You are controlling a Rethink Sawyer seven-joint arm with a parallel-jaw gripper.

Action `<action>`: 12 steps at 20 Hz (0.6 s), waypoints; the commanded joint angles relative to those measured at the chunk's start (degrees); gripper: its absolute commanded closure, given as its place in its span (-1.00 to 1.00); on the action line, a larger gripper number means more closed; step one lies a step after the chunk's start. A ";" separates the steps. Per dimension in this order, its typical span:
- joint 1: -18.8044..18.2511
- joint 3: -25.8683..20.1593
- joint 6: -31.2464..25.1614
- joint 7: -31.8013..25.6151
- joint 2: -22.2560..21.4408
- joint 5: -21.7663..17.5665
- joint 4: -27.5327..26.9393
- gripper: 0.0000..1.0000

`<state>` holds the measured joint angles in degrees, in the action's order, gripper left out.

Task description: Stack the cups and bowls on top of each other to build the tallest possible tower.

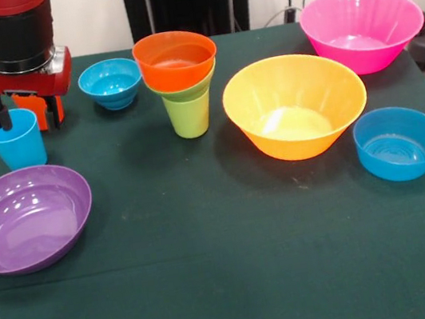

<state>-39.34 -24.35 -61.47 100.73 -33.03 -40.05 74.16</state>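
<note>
The tower stands at mid-table: a lime green cup (188,116) with a small green bowl (202,82) on it and an orange bowl (175,60) on top. My gripper (29,124) is at the far left, well above the table, over the light blue cup (15,140). An orange cup (32,105) shows behind the gripper, mostly hidden by it and by the blue cup. The orange cup is not held.
A purple bowl (26,220) lies in front of the blue cup. A small blue bowl (110,83) sits between the gripper and the tower. Right of the tower are a yellow-orange bowl (295,106), a pink bowl (362,29) and a blue bowl (400,143).
</note>
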 commanded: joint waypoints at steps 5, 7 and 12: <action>1.57 1.68 -2.13 -6.25 1.68 -1.93 -0.40 -1.00; 1.96 2.32 -0.78 -5.00 2.63 -2.90 -0.40 -1.00; 2.70 3.64 -0.89 -2.33 3.80 -2.85 -0.88 -1.00</action>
<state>-38.96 -22.26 -61.46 100.73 -31.72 -40.21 74.11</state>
